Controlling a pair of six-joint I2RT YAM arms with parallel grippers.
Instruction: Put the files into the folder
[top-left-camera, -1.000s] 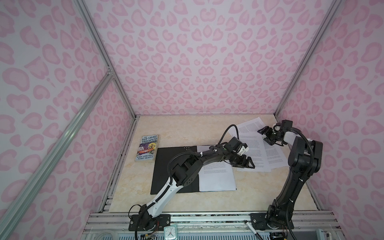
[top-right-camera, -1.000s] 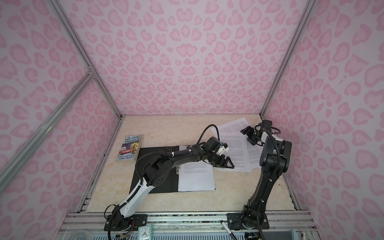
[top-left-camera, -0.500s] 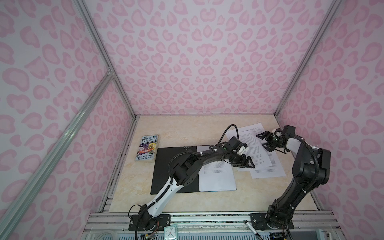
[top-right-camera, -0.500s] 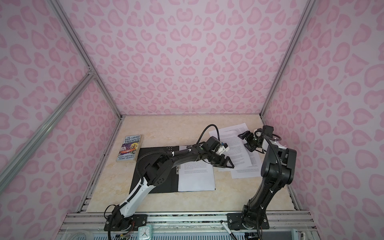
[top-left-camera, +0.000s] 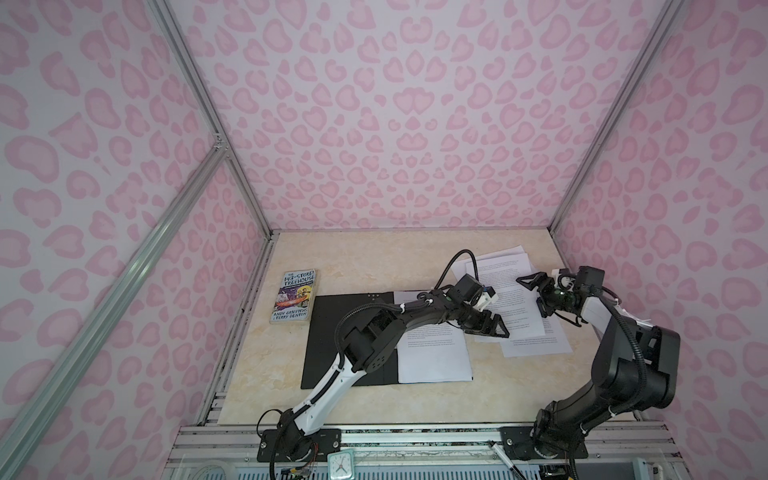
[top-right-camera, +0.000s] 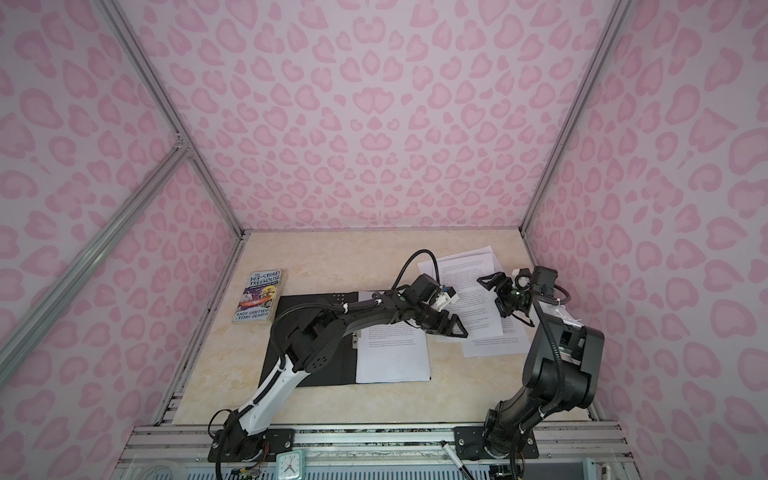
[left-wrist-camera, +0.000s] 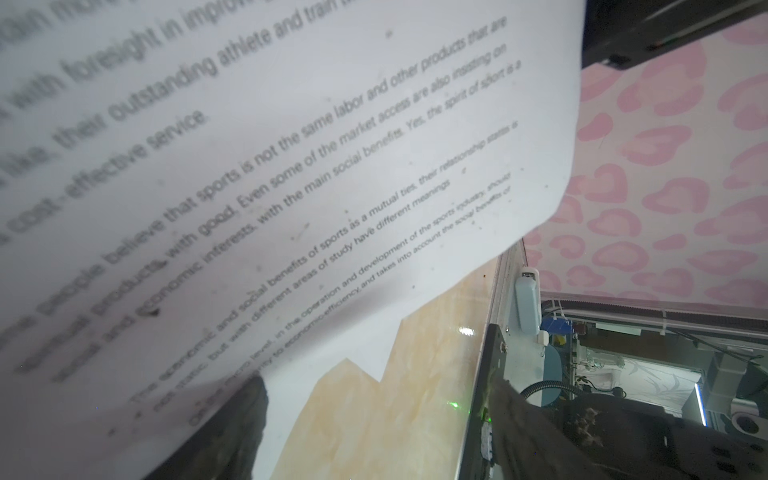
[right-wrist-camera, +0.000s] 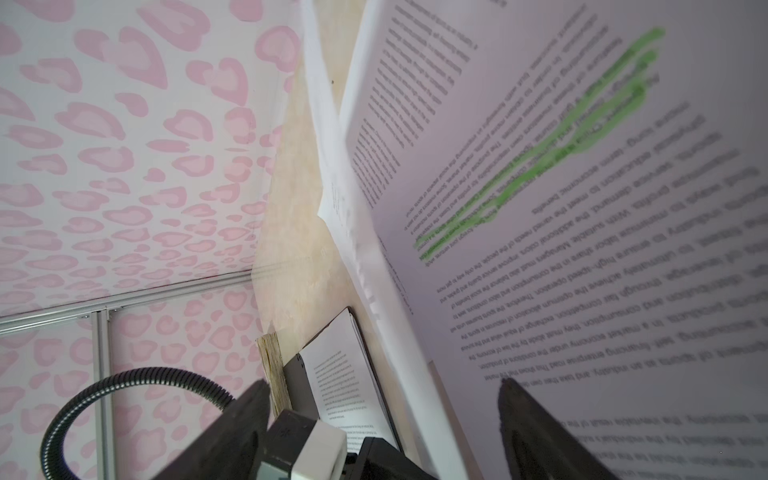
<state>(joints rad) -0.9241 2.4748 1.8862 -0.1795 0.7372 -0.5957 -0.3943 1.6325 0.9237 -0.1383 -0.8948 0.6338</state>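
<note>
Here the open folder (top-left-camera: 332, 332) lies mid-frame bearing one sheet (top-left-camera: 434, 353), the loose files (top-left-camera: 505, 266) fan out to its right, and over them left gripper (top-left-camera: 498, 326) and right gripper (top-left-camera: 531, 304) stand wide open, so a clumsy pinch may crumple or scatter pages.

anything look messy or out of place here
The loose files lie fanned and askew on the right, overlapping at different angles rather than squared up. One sheet lies neatly in the open folder.
</note>
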